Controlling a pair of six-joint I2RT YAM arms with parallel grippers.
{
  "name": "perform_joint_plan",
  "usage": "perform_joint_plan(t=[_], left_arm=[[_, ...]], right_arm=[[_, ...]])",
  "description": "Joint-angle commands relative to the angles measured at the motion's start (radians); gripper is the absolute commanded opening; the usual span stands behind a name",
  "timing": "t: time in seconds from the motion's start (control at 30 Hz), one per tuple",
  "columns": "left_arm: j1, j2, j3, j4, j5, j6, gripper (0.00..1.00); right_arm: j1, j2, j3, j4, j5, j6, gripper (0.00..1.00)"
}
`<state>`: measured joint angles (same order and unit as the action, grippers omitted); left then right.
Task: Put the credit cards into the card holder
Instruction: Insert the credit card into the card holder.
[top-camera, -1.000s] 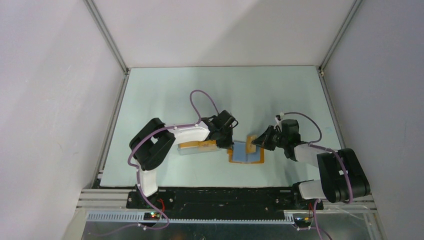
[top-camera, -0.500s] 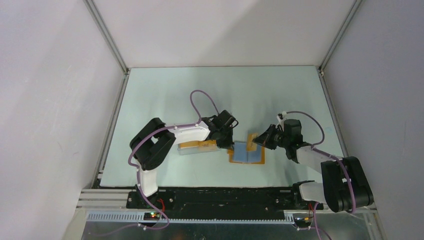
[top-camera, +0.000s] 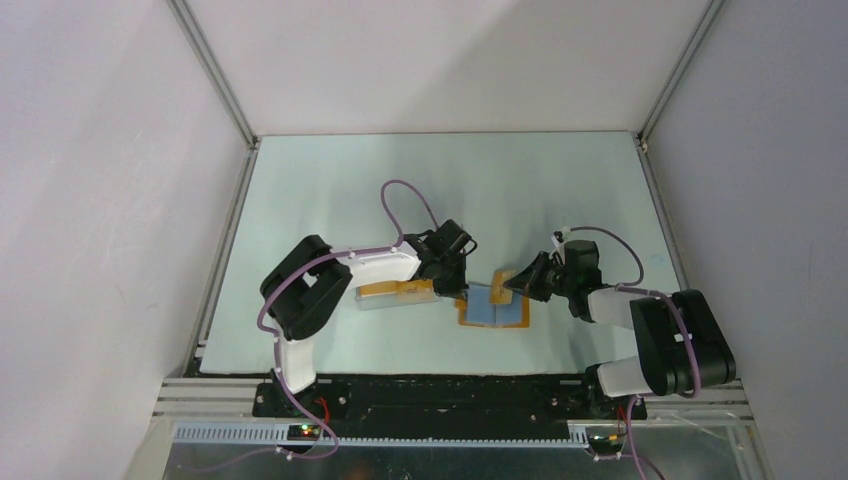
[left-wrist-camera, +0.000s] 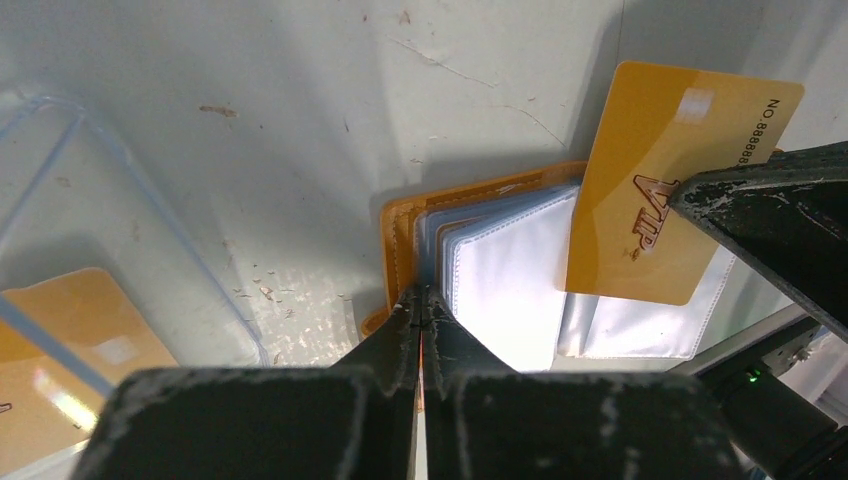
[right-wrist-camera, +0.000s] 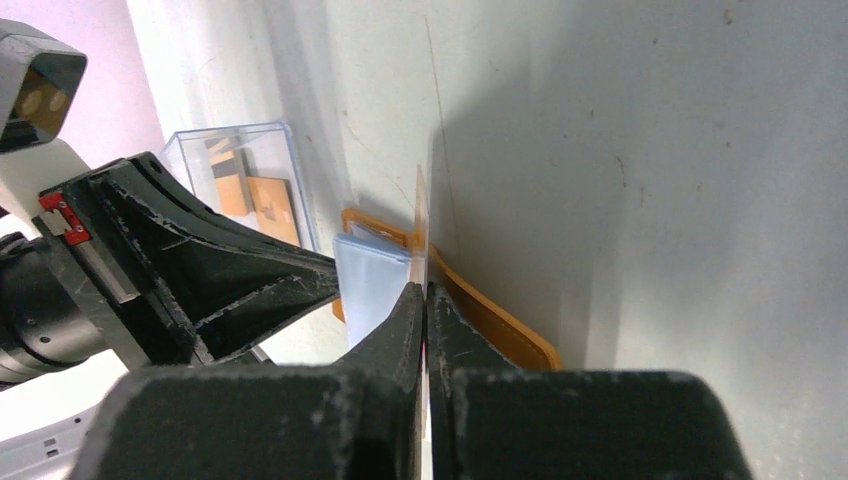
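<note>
**Top view.** The card holder (top-camera: 497, 312) is shown lying open on the bench (top-camera: 400, 180), between the two arms. Its left edge is met by the left fingers (top-camera: 459, 290). A credit card (top-camera: 505, 278) is carried at its far right part by the right fingers (top-camera: 520, 283). A clear box (top-camera: 378, 297) stands just beside the holder, on its left.

**Left wrist view.** The left fingers (left-wrist-camera: 390, 345) are seen pressed together, apparently clamped on the holder's orange edge (left-wrist-camera: 400, 215). The card (left-wrist-camera: 660, 190), marked VIP, is held tilted, with its lower edge over the pale pockets. Whether it has entered a slot cannot be told. Another card (left-wrist-camera: 60, 360) is visible inside the box (left-wrist-camera: 120, 170).

**Right wrist view.** The right fingers (right-wrist-camera: 395, 330) are shut on the card (right-wrist-camera: 420, 225), which is seen edge-on and upright above the blue-grey pockets (right-wrist-camera: 368, 275).

**Hazards.** The card may be stopped at a pocket lip or skid across the pocket face if its edge is not lined up with the slot. It may be pivoted in so narrow a grip. The holder may be dragged or folded shut if the left clamp slips under the push.
</note>
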<state>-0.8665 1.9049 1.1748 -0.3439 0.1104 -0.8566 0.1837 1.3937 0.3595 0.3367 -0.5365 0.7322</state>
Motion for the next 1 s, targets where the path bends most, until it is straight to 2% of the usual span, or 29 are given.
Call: perform_joint_plan(t=[0.0,0.27,0.67,0.97], left_arm=[[-0.006,0.087,-0.021,-0.009,-0.001,0.005,0.0],[-0.006,0.089,-0.018,-0.01,0.0,0.005,0.0],[-0.003,0.089,-0.021,-0.01,-0.002,0.002,0.0],[-0.003,0.089,-0.02,-0.009,-0.001,0.004,0.0]], right_arm=[[0.002,0.035,-0.021,0.083,-0.038,0.017,0.0],[0.02,-0.002,-0.057,0.043,-0.06,-0.002,0.0],[0.074,-0.141,-0.082,-0.146,-0.026,0.02,0.0],[0.081,-0.075,-0.091,-0.108,-0.062,0.033,0.0]])
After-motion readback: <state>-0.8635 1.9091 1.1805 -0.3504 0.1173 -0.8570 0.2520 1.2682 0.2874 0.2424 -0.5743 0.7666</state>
